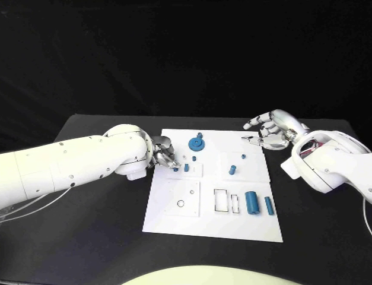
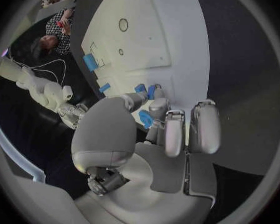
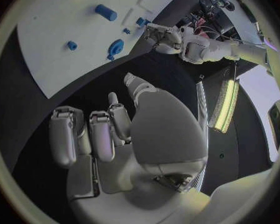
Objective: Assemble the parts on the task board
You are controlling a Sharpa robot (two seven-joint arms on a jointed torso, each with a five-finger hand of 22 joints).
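On task board (image 1: 170, 218), blue parts (image 1: 251, 202), left hand (image 1: 164, 155) touching

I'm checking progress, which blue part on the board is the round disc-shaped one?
The blue disc near the task board's far edge, with a small knob on it; the other blue parts are pegs or cylinders.

Black desk (image 1: 92, 237) under everything, matte surface, far edge running across behind white plate. Dark backdrop (image 1: 186, 53) beyond desk, plain black. Thin pale cables (image 1: 15, 215) trailing over desk's left side, near its edge.
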